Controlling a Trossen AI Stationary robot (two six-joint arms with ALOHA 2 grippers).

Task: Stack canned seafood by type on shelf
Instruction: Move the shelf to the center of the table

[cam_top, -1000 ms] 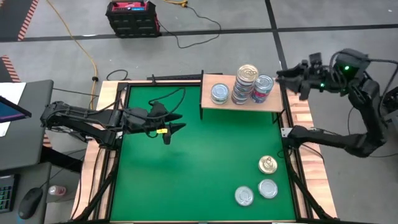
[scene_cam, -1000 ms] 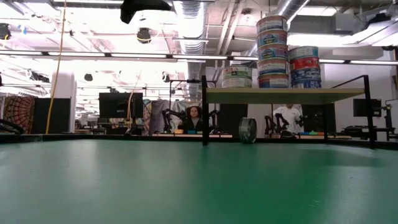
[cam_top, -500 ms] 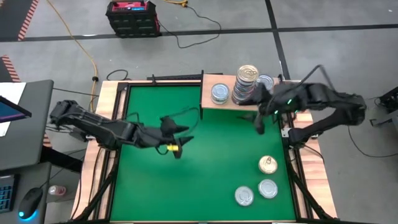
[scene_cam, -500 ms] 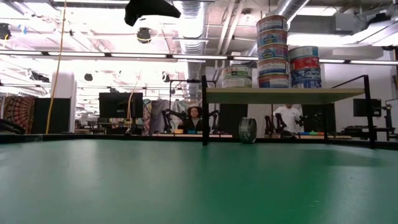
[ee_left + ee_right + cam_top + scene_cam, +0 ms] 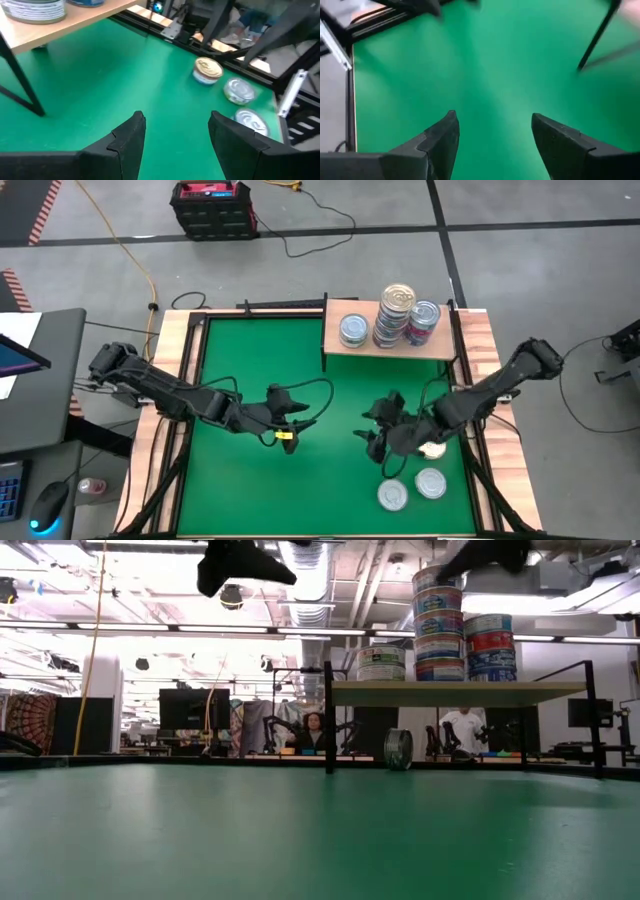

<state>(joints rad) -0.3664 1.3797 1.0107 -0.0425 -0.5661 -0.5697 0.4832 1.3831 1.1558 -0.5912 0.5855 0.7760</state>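
On the shelf at the table's far edge stand three lots of tins: a stack of two tins, a tall stack beside it, and a shorter stack with red labels. Three more tins lie on the green table near the right front corner: a gold tin, partly hidden by the right arm, and two silver tins. One tin stands on edge under the shelf. The right gripper hangs well to the left of the gold tin, fingers apart, empty. The left gripper hangs over mid-table, fingers apart, holding nothing
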